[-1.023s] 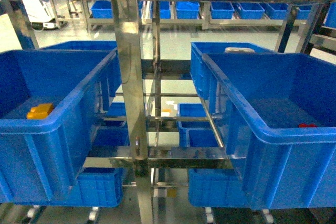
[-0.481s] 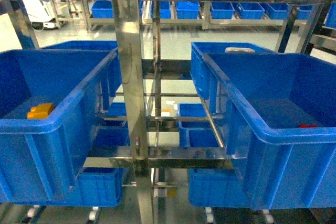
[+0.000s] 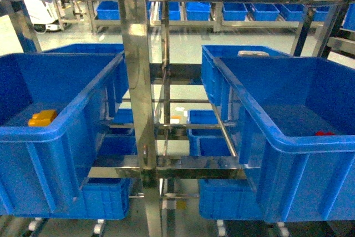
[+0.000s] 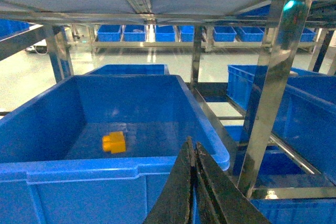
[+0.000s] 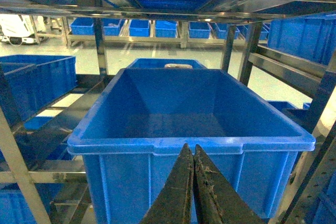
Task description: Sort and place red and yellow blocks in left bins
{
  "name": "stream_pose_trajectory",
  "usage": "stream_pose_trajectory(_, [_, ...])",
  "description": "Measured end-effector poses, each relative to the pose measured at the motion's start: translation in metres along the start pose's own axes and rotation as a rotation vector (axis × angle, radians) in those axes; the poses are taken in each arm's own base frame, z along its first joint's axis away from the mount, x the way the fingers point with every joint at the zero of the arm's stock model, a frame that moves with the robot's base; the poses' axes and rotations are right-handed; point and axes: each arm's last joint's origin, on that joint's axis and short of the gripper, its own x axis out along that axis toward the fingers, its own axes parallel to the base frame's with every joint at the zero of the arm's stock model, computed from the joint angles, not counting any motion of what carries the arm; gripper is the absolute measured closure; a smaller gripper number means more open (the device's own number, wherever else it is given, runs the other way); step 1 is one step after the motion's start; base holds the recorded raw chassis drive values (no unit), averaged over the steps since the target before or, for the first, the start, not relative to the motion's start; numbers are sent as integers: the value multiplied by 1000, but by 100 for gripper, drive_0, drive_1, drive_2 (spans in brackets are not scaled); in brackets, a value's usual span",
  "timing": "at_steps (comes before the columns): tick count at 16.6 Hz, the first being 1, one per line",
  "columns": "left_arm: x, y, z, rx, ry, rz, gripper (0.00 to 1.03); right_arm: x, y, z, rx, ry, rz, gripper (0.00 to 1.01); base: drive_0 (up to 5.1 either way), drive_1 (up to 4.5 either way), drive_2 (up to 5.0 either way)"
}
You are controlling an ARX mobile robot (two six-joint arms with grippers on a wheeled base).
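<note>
Both jaws sit pressed together and empty, the left gripper (image 4: 195, 153) before the left crate (image 4: 131, 167) holding the yellow block (image 4: 114, 142). From the right gripper (image 5: 190, 156) the right crate (image 5: 191, 144) shows no block. From the head camera, the red block (image 3: 324, 134) shows just over that near wall, so I'd fear a blind reach clipping the rim.

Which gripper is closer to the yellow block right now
Left. The left gripper hangs outside the near wall of the crate that holds the yellow block. The right gripper faces another crate, and its view shows no yellow block.
</note>
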Motion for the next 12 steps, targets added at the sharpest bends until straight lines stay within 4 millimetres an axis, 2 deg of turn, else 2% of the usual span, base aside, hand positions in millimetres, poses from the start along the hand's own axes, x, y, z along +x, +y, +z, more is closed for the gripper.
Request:
stream_pose_trajectory(3, [-4, 0, -2, 0, 15, 0, 101, 0, 0, 0, 0, 0, 0, 99, 0, 0, 0])
stream_pose_trajectory(4, [-12, 0, -6, 0, 37, 2, 101, 0, 0, 0, 0, 0, 0, 99, 0, 0, 0])
stream_pose_trajectory(7, [-13, 0, -4, 0, 18, 0, 101, 0, 0, 0, 0, 0, 0, 99, 0, 0, 0])
stream_pose_trajectory(8, [-13, 0, -4, 0, 16, -1, 99, 0, 0, 0, 0, 0, 0, 91, 0, 0, 0])
stream_pose_trajectory(11, [-13, 0, -4, 0, 17, 0, 72, 0, 0, 0, 0, 0, 0, 66, 0, 0, 0])
stream_pose_trajectory(12, [-13, 0, -4, 0, 17, 0, 67, 0, 0, 0, 0, 0, 0, 58, 0, 0, 0])
